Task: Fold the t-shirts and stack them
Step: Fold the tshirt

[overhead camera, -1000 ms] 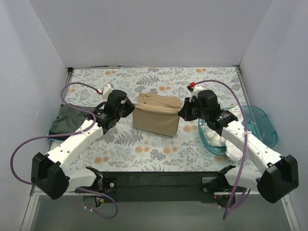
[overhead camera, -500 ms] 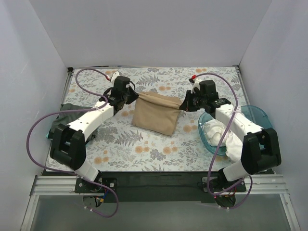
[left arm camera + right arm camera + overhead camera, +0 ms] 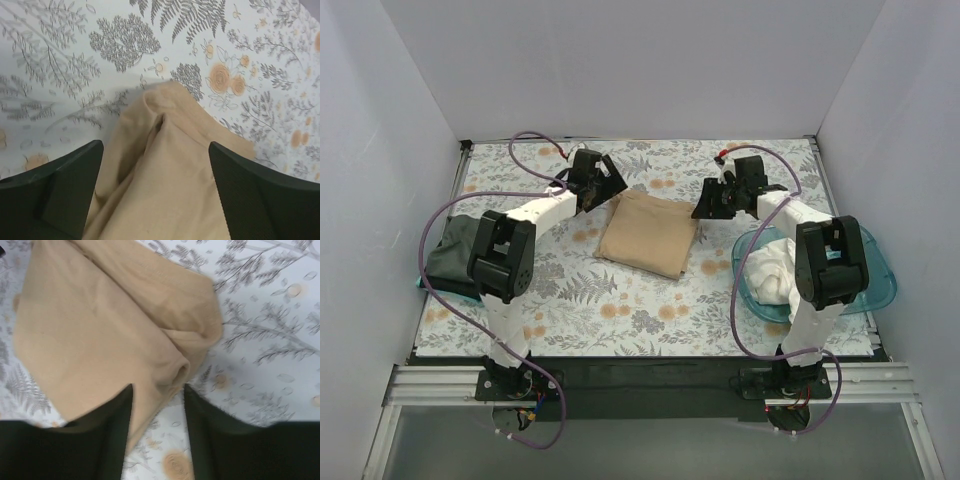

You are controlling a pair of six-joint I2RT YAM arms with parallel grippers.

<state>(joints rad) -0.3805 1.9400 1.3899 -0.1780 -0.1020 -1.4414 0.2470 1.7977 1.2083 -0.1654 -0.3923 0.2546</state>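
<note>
You are at the end of the fold on the tan t-shirt (image 3: 648,232). It lies as a compact rectangle at the middle of the floral table covering (image 3: 620,310), between the two arms.

The left gripper (image 3: 152,150) stands spread wide over the shirt's far left corner, gripping nothing. The right gripper (image 3: 158,387) is parted more narrowly at the far right corner, and no cloth appears pinched in it.

The cloth is smooth on top. The right corner shows a small rolled lip and the left a shallow crease.

Next, by my judgement, comes stacking: both grippers need a hold under the edges so the fold keeps. The dark grey-green t-shirt (image 3: 453,250) waits at the left edge, and white t-shirts (image 3: 768,272) sit in the teal tub (image 3: 876,260).
</note>
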